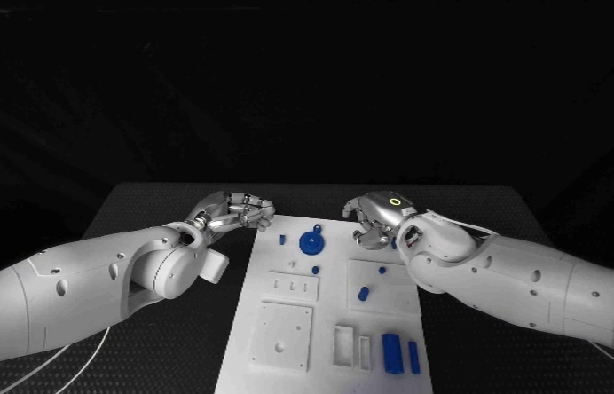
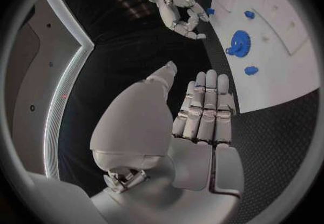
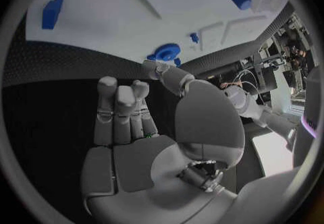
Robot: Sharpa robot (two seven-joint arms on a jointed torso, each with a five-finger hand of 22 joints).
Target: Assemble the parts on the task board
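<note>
Nothing is held yet: the left hand (image 1: 234, 210) is poised at the far left corner of the task board (image 1: 288, 358), fingers curled loosely with nothing seen between them, and in its wrist view the fingers (image 2: 206, 106) are stretched out side by side, empty. The right hand (image 1: 375, 219) is hung over the far right edge of the board, curled too, and nothing is seen in its palm (its wrist view shows the fingers (image 3: 123, 110) folded in on nothing). Between the two hands the blue gear (image 1: 312, 240) is seated at the far end of the board; two small blue pegs (image 1: 364, 293) are left on the right half, and two longer blue blocks (image 1: 393, 352) are lying at the near right beside an open white slot (image 1: 344, 343). The step in hand is judged to be approach and selection, before any pick. Next, one hand would need to be opened and lowered onto a loose part, likely a small peg near the right hand, and a fine pinch is called for.
</note>
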